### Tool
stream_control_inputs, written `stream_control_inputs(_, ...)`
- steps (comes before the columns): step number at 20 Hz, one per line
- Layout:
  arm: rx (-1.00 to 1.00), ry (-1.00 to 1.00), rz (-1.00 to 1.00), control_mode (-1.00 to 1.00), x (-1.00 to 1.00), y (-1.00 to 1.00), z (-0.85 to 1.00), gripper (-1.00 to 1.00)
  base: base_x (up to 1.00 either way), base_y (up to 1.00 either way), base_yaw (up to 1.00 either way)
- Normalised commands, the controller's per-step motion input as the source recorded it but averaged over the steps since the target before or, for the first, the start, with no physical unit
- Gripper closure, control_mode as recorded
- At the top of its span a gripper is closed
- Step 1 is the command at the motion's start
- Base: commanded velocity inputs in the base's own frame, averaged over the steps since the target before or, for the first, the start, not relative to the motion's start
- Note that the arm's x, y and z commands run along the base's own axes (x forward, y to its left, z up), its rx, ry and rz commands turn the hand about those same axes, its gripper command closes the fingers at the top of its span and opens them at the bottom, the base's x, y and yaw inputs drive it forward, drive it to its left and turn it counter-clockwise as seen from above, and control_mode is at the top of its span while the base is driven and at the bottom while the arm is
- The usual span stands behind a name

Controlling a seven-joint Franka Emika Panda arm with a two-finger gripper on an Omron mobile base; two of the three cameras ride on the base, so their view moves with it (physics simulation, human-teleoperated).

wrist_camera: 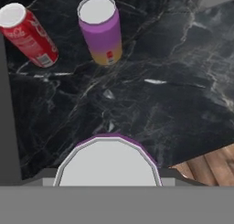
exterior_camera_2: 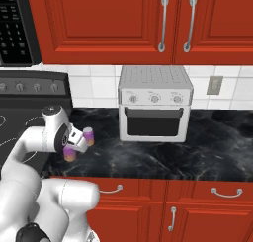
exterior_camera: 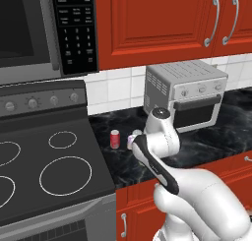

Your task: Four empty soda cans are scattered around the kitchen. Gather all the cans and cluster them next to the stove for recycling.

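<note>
Purple-pink soda can [exterior_camera_2: 69,154] sits clamped in the gripper [exterior_camera_2: 74,146], fingers closed on it, held just over the black marbled counter [exterior_camera_2: 163,157] right of the stove [exterior_camera: 44,171]. Two cans stand upright on the counter beyond: a red one [wrist_camera: 27,34] nearest the stove, another purple can [wrist_camera: 101,29] just beside it.

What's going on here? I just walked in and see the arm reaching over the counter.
The robot's hand is shut on a purple-pink can and holds it above the black counter just right of the stove. A red can and another purple-pink can already stand upright on the counter nearby, close together. The silver toaster oven sits further right, untouched. It looks like cans are being gathered beside the stove.
</note>
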Motion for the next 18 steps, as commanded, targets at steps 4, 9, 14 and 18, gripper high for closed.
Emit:
stream_control_inputs(4,0.00,0.00,0.00,-1.00,0.14,0.30,-0.07,1.00,0.00,0.00,0.00)
stream_control_inputs(9,0.00,0.00,0.00,-1.00,0.06,0.26,-0.04,1.00,0.00,0.00,0.00)
stream_control_inputs(14,0.00,0.01,0.00,-1.00,0.11,0.24,-0.07,1.00,0.00,0.00,0.00)
stream_control_inputs(18,0.00,0.03,0.00,-1.00,0.06,0.21,-0.06,1.00,0.00,0.00,0.00)
